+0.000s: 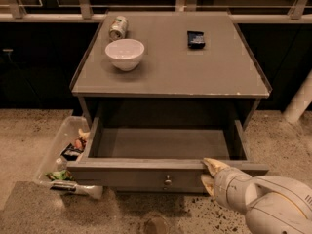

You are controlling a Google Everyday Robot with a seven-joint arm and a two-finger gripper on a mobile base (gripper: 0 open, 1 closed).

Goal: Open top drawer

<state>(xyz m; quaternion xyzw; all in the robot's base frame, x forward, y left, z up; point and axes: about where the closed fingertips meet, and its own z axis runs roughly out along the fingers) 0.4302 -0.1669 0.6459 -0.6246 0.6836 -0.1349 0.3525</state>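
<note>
Speckled floor carries a grey table [170, 72]; its top holds a white bowl [125, 53] at 10 o'clock, a can [118, 27] at 11 and a dark packet [196, 39] at 1. You find the top drawer [131, 177] pulled well out toward 6 o'clock. Your gripper [204, 173] sits at 5 o'clock against the drawer front's right end, fingers closed.

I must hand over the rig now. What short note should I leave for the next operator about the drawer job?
The gripper is at the right end of the top drawer front, low right in view.
The top drawer is pulled far out from under the table; its inside looks empty. Its knob is free, left of the gripper.
Done: the drawer is open.
Left: probably only to draw the arm back.
A bowl and a can sit on the table.
</note>
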